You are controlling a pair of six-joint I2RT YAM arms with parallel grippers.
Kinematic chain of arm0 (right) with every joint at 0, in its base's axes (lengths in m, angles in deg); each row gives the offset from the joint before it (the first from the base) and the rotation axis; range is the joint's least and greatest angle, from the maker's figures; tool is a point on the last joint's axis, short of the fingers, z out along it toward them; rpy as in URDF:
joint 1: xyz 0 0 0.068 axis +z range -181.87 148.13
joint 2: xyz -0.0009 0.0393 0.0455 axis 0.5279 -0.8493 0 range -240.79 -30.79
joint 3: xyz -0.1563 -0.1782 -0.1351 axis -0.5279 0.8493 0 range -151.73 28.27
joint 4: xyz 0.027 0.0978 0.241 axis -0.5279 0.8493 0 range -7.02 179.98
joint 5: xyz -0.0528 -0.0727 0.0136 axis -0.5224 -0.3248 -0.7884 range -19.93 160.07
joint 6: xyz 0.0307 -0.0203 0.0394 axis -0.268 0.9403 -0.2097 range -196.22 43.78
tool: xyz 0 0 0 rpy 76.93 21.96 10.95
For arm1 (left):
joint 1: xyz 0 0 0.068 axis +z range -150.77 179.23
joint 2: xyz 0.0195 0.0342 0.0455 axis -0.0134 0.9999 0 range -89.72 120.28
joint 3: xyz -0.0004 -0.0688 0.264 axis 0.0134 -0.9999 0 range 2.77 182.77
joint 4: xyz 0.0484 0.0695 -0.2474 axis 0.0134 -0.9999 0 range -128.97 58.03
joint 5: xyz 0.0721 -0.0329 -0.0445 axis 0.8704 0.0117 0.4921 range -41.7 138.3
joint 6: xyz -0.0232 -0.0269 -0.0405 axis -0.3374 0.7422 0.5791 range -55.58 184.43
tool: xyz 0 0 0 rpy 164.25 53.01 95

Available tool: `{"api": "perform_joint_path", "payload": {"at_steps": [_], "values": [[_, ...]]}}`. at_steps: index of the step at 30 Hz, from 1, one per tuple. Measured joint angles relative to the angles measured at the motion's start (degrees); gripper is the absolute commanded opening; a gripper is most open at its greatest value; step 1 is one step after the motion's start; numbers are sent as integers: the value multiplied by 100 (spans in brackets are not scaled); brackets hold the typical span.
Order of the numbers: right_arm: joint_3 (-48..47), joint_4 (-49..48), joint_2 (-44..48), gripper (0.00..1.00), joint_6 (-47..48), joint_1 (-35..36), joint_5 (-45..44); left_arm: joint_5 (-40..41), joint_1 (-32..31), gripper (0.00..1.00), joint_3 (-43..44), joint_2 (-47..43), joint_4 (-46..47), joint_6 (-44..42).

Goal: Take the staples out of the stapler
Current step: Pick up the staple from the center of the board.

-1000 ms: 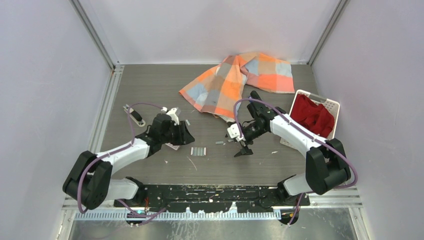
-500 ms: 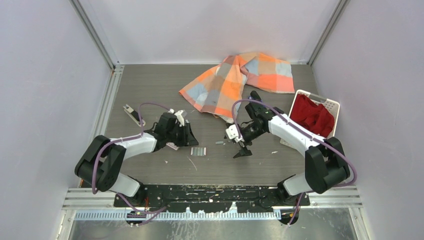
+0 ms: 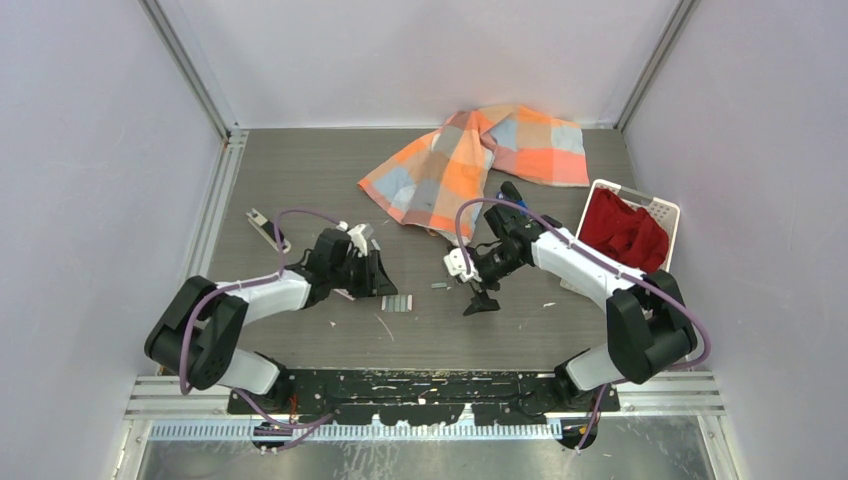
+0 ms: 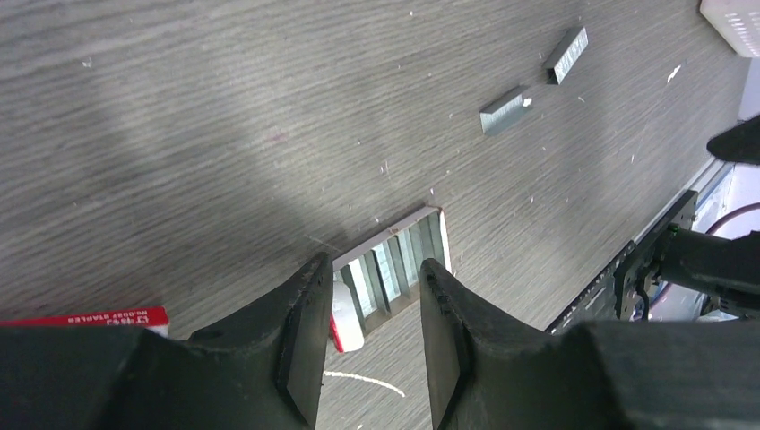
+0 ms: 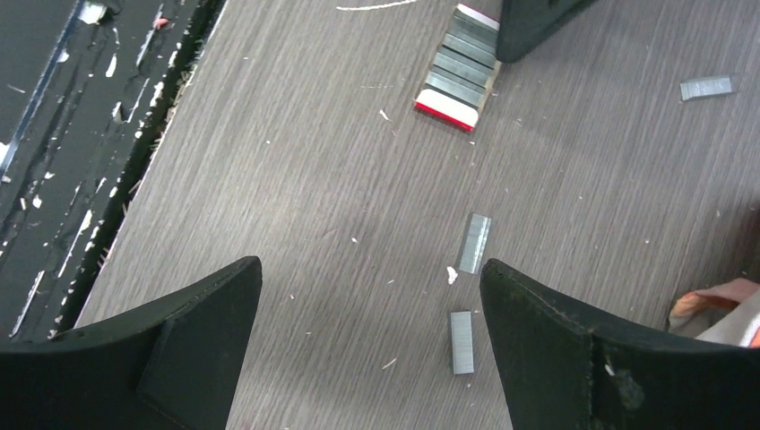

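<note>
Short silver staples strips lie loose on the table [image 3: 438, 286] [image 5: 462, 341] [image 5: 474, 243] [image 4: 506, 109]. My right gripper [image 5: 369, 266] [image 3: 478, 288] hovers open and wide just above two of them, one strip close to its right finger. My left gripper [image 4: 372, 269] [image 3: 378, 272] is open with nothing between its fingers, low over a small tray of packed staple rows [image 4: 394, 269] [image 3: 397, 302] and a white-and-red packet [image 4: 348, 313]. A slim dark-and-silver stapler [image 3: 266, 229] lies far left, away from both grippers.
An orange-and-grey checked cloth [image 3: 470, 160] lies at the back. A white basket [image 3: 662, 212] holding red fabric stands at the right. A red-labelled packet edge [image 4: 81, 316] sits beside my left finger. Small white scraps dot the table.
The left arm has swung in and its gripper has shifted slightly right toward the staple tray. The right gripper has drifted a little left over the loose strips.
</note>
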Motion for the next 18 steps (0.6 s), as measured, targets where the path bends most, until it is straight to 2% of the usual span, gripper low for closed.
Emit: {"api": "perform_joint_path", "payload": {"at_steps": [11,18], "values": [[31,-605,-131,91,-807,83,-442,-155,0,41,-173,-323,-9,20],[83,-933,-258,81,-1204,92,-1014,-192,0,44,-184,-769,-140,20]]}}
